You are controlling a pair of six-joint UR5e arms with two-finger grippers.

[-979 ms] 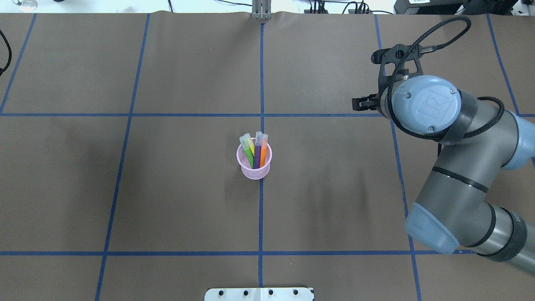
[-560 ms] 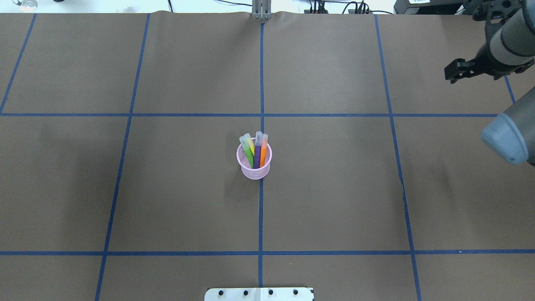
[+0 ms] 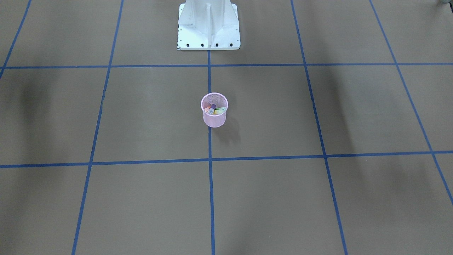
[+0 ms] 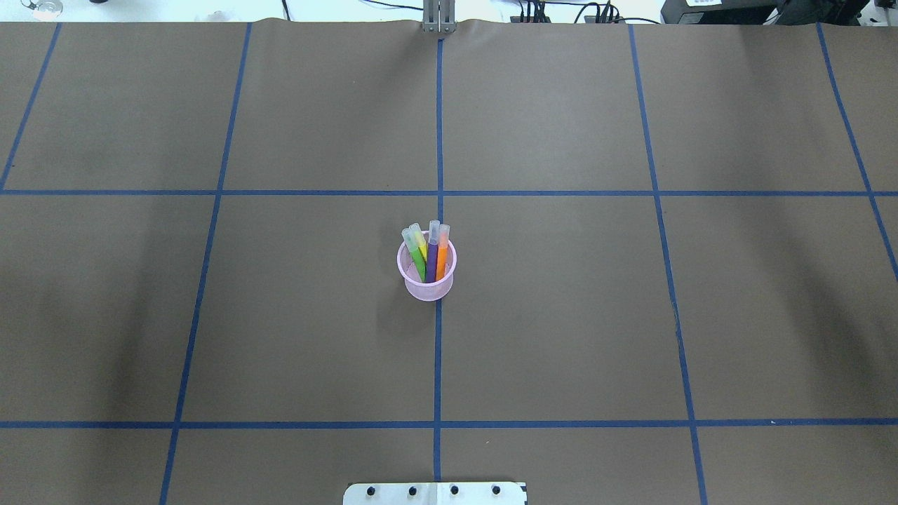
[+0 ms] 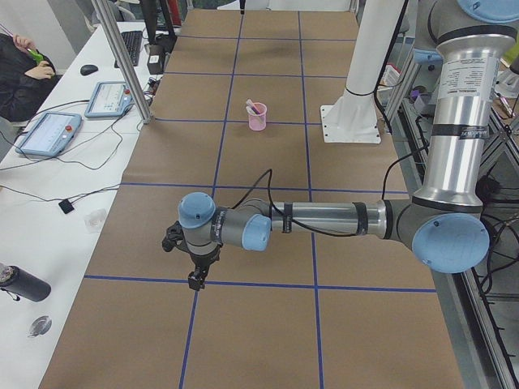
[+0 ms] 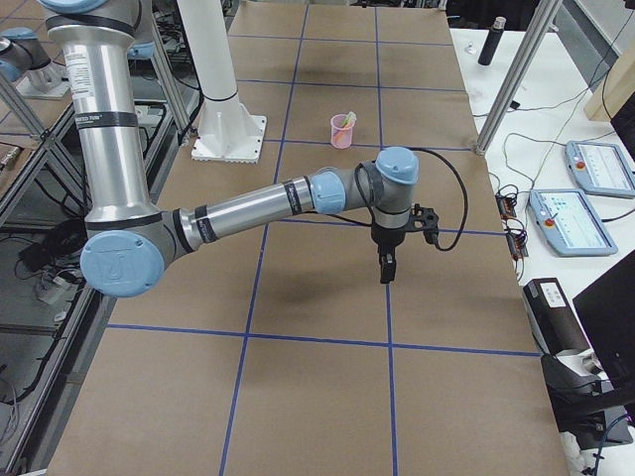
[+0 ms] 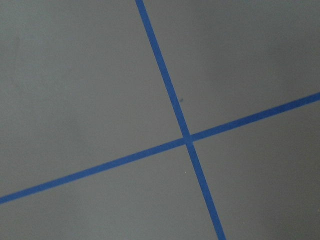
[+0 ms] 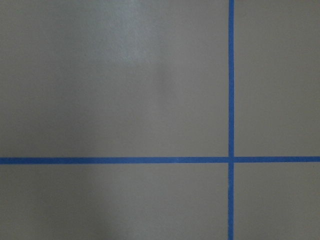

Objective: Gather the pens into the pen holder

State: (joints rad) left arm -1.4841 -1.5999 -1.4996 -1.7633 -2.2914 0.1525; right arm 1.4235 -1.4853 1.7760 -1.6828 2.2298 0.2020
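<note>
Overhead exterior | pens (image 4: pixel 432 256) stand inside pen holder (image 4: pixel 426 289), leaning on its rim; task judged complete | left gripper (image 5: pixel 195 275), right gripper (image 6: pixel 386 270): both well apart from it, likely parked since pens are stowed; released or clenched: both released

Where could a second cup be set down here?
Bare squares between blue tape lines surround the pen holder. Crowded only at centre, where it holds the pens. Left end effector and right end effector hang over the ends of the table.

Brown table (image 4: pixel 561 315) with blue tape grid (image 4: pixel 439 140), black bottle (image 5: pixel 20 284) nearby.
</note>
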